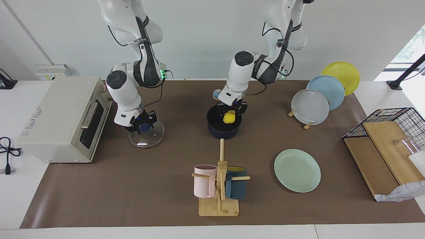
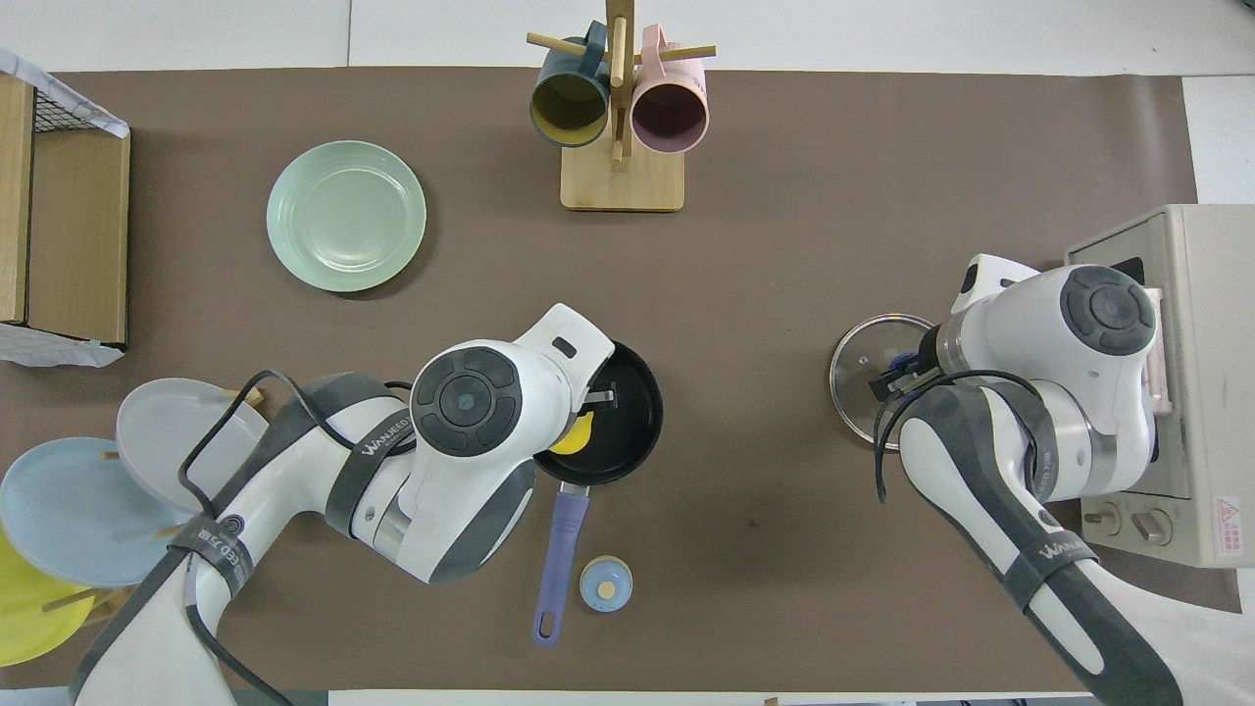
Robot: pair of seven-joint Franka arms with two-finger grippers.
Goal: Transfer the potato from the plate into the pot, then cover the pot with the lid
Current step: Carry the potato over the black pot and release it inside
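Now my left gripper (image 1: pixel 230 113) hangs over the pot (image 1: pixel 224 127), its fingers closed on the potato (image 1: pixel 229 117), which sits at the pot's rim level, over the black inside; I cannot tell whether it touches the bottom. The pot's blue handle (image 2: pixel 559 554) points toward me, and a small blue-and-wood knob (image 2: pixel 606 584) lies just beside that handle. My right gripper (image 1: pixel 142 125) is down at the blue knob of the lid (image 1: pixel 147 134), which lies flat on the table in front of the toaster oven (image 1: pixel 63 119), toward my right arm's end; whether those fingers have closed, I cannot tell. Farther from me than the pot, toward my left arm's end, the plate (image 1: pixel 297 170) holds nothing. Farther out still, the mug rack (image 1: pixel 219 186) carries a pink mug (image 1: pixel 205 181) and a teal mug (image 1: pixel 236 182).
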